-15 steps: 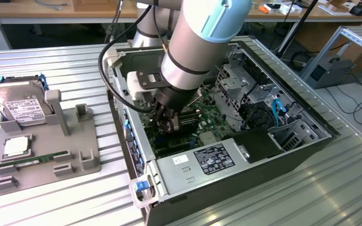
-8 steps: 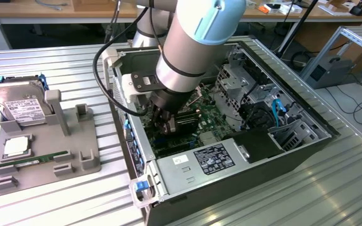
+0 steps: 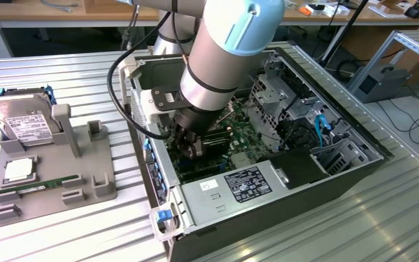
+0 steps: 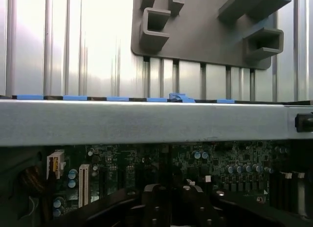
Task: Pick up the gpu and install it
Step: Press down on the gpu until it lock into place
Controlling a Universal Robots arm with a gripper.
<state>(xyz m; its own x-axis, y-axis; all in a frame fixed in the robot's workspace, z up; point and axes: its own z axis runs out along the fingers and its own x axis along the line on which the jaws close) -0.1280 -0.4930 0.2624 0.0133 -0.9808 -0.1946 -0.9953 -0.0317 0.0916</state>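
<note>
The work surface is a table (image 3: 384, 213) of ribbed, silver metal, and it shines strongly under light from above. Behind it stands a wooden bench (image 3: 71, 13) with white legs, and some small items lie on its top. At the exterior view's right there is a metal frame (image 3: 406, 49) and under it a dark grey box (image 3: 381, 82), perhaps a power unit. Black cables (image 3: 413, 128) lie loose on the pale floor (image 3: 395, 112) there.
</note>
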